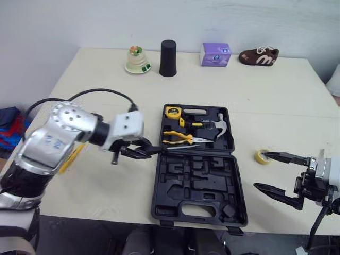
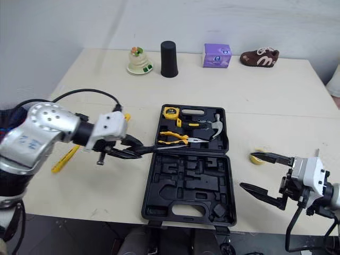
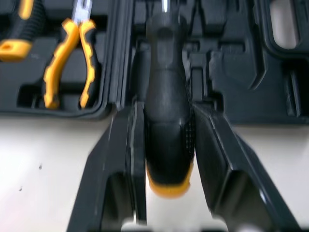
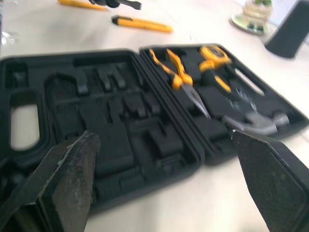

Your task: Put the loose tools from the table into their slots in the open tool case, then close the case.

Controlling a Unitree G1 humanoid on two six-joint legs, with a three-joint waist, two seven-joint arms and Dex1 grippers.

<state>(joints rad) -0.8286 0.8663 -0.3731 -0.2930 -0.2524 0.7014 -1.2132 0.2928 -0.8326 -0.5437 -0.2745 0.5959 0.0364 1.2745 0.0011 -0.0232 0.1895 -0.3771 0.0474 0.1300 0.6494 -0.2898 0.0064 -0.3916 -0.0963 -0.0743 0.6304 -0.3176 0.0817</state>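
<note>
The black tool case (image 1: pixel 197 197) lies open in the middle of the table. Its far half holds a yellow tape measure (image 1: pixel 172 111), yellow-handled pliers (image 1: pixel 178 138) and a hammer (image 1: pixel 217 127); the near half has empty moulded slots. My left gripper (image 1: pixel 141 151) is shut on a black screwdriver (image 3: pixel 167 111) with a yellow butt, at the case's left edge, its shaft (image 1: pixel 176 147) pointing over the hinge line. My right gripper (image 1: pixel 277 172) hangs open right of the case, near a small yellow tape roll (image 1: pixel 261 156). A yellow utility knife (image 2: pixel 65 158) lies on the table at the left.
Along the table's far edge stand a plate with a figurine (image 1: pixel 138 60), a black cup (image 1: pixel 168 58), a purple box (image 1: pixel 215 54) and a brown shoe (image 1: pixel 258 56). The near table edge runs just below the case.
</note>
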